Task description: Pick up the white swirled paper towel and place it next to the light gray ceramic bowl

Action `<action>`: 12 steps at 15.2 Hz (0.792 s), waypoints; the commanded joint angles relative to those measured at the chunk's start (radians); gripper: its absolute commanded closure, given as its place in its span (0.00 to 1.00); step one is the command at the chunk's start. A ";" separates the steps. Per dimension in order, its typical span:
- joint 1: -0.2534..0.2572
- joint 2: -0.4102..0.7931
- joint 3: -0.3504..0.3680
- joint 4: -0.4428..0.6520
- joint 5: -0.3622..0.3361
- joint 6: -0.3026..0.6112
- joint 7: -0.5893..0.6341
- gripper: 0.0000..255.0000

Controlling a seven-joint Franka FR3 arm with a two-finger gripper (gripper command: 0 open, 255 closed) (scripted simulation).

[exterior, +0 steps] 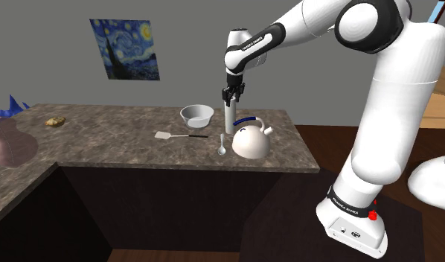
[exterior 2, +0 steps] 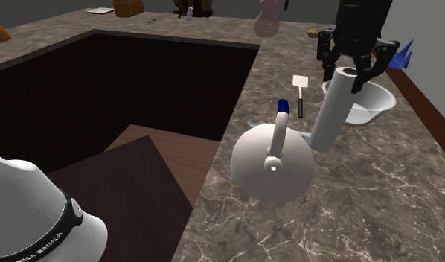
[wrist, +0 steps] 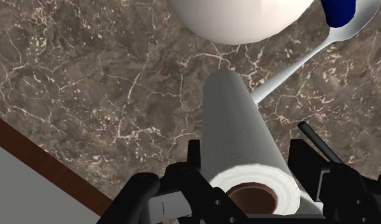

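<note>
Standing upright on the table (exterior: 102, 123) just beside the bowl (exterior: 196, 114), the paper towel (exterior: 228, 119) is a plain white roll with a brown core showing at its top end. The end effector (wrist: 250, 184) comes straight down over that end, its two black fingers (exterior 2: 329, 56) narrowed to the roll's width and, as far as the wrist view shows, pressing on its opposite sides, so I take the roll to be clasped. I cannot tell whether its foot rests on the stone or is just clear of it. On the roll's far side from the bowl sits a round white kettle (exterior: 251, 140) with a blue handle. A spoon (wrist: 297, 65) lies on the table beside the kettle, its handle running past the roll's foot. A white spatula (exterior 2: 300, 83) lies near the bowl too, toward the table's front edge in the shoulder view. By my reading the pick-up is at the grasp or the very start of the lift, and the carry and placing are yet to be done. Since the bowl is already close, the next move probably calls for a small straight lift and a short shift toward the bowl's rim. The roll should be kept vertical so it does not topple, and set down clear of the spatula and kettle before the fingers let go.
</note>
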 commanded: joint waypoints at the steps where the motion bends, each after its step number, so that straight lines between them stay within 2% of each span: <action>1: 0.000 0.001 0.000 0.000 0.000 0.001 0.000 1.00; 5: 0.000 0.001 0.000 0.000 0.000 0.001 0.000 1.00; 6: 0.000 0.001 0.000 0.000 0.000 0.001 0.000 0.00; 11: 0.000 0.001 0.000 0.000 0.000 0.001 0.000 0.00; 12: 0.002 -0.016 0.000 0.012 -0.003 -0.028 0.002 0.00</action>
